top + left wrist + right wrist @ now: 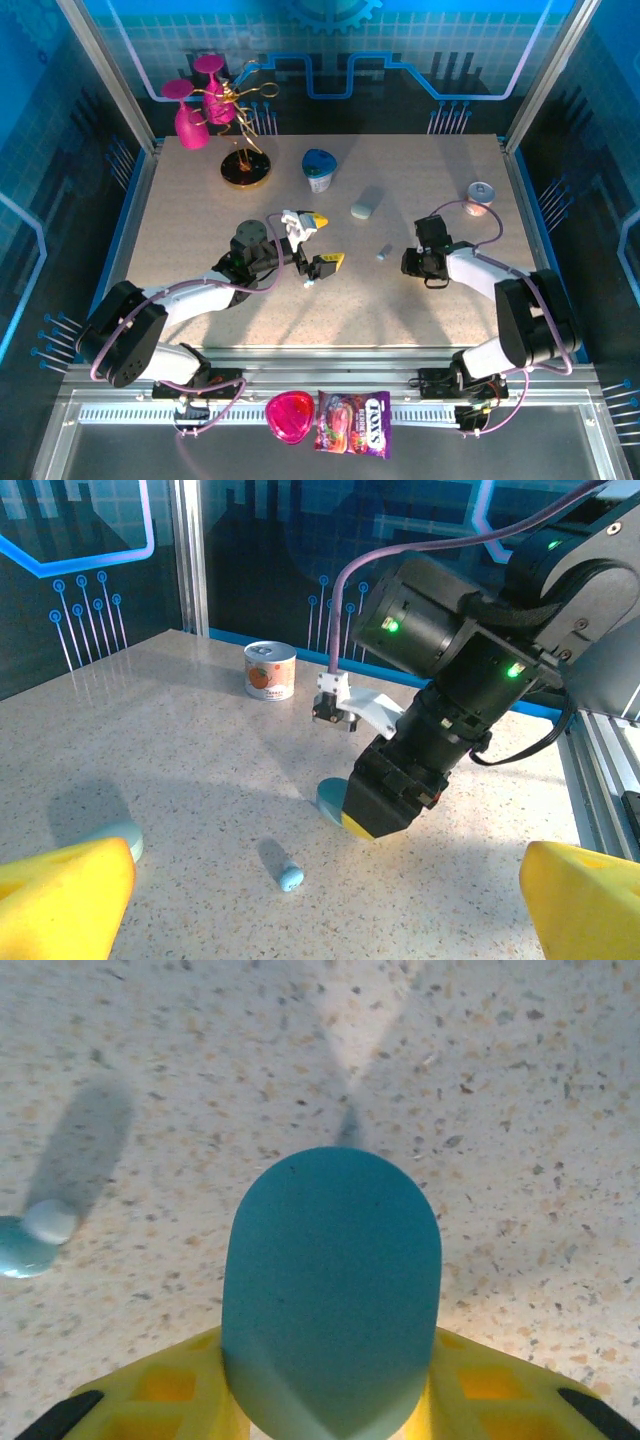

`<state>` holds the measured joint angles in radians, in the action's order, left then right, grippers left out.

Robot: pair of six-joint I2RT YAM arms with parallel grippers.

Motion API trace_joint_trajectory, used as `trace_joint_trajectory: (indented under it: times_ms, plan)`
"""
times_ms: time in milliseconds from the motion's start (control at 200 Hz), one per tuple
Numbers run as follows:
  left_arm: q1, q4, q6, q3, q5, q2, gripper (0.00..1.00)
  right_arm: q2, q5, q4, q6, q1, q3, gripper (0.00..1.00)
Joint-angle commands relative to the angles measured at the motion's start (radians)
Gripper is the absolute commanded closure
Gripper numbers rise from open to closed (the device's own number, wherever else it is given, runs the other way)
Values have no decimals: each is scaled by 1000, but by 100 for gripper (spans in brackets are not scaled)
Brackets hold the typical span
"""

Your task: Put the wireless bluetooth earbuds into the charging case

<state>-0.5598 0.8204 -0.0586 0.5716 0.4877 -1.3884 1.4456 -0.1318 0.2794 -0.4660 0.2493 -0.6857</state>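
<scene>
Stemware (190, 108) in pink is hanging upside down at the far left corner of the table (190, 225), on a gold stand (245, 170). Bare speckled surface is lying open between that corner and the left wall.

The left arm is stretching from its base at the near left in a long, low reach toward the middle of the table. Its wrist is rolled so that one yellow fingertip is sitting farther back than the other. The left gripper (326, 241) is holding its fingers spread wide with nothing between them.

Behind it a blue-lidded cup (319, 169) is standing upright. A second oval case (365, 207) is lying just to the right of the cup, apart from both arms.

One earbud (383, 251) is lying alone on the open strip between the two grippers, touching neither.

The right arm is folding in from the near right, with its elbow up and its wrist pitched steeply down. The right gripper (368, 815) is planting its tips at the tabletop. In the right wrist view the charging case (330, 1290) is sitting between the yellow fingers (170, 1385), which are flanking it closely on both sides. I cannot tell whether they are actually clamping it.

A small can (481, 196) is standing near the far right edge, well clear of the arm. Both grippers are working well inside the table's borders.
</scene>
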Motion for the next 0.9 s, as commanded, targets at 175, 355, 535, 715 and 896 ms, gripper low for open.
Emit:
trace_joint_trajectory:
  times_ms: [175, 355, 535, 715, 896]
  plan:
    - [4, -15, 51, 26, 11, 34, 1, -220, 119, 72, 215, 60, -18, 65]
    - [26, 6, 44, 18, 119, 48, 1, -335, 376, 61, 378, 90, -31, 69]
    - [65, 5, 38, 15, 264, 52, 1, -354, 522, 55, 410, 137, -91, 71]
    - [103, 11, 59, 17, 395, 54, 1, -327, 589, 208, 519, 206, -228, 72]
    - [105, -20, 66, 29, 485, 71, 1, -283, 637, 370, 636, 292, -362, 72]
